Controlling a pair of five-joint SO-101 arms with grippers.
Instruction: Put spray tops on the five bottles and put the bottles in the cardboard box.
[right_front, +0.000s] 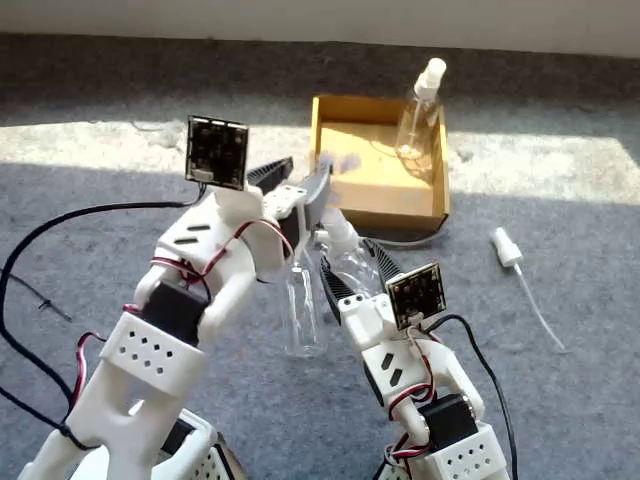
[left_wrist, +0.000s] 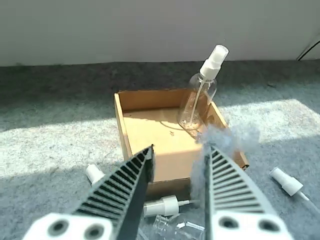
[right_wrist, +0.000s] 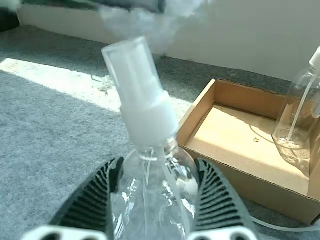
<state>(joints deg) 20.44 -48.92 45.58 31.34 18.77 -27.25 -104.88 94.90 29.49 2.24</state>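
Clamped upright in the right gripper (right_wrist: 158, 166): the held bottle (right_wrist: 150, 210), clear plastic, with a white spray top (right_wrist: 142, 100) seated on its neck. Pinched at the shoulders, 1 ribbed black finger pressing each side, so clenched firmly on the bottle. Stands about mid-carpet in the high view, in front of the cardboard box (left_wrist: 120, 120).

Just beside it, toward the left arm: a 2nd bottle (right_front: 303, 310), also clear but lying on its side on the grey carpet (right_front: 560, 400), free of both grippers. Neck tucked behind the left arm's wires, so no telling whether capped.

Just above the spray top: the left gripper (left_wrist: 180, 148), partly open, nothing between its fingers, pointing toward the box.

Beyond both grippers: the box itself, open side up, lit by a band of sun. Holds 1 boxed bottle (right_front: 418, 125), capped with its own sprayer, standing in the far corner on the right arm's side.

On the carpet around the box, 3 spare sprayers:
- 1st loose top (left_wrist: 162, 206), on its side just before the box's near wall, thin tube pointing sideways.
- 2nd loose top (left_wrist: 94, 173), near the box's near corner on the left arm's side.
- 3rd loose top (right_front: 505, 248), apart from the box on the right arm's side, long tube trailing away across the carpet.
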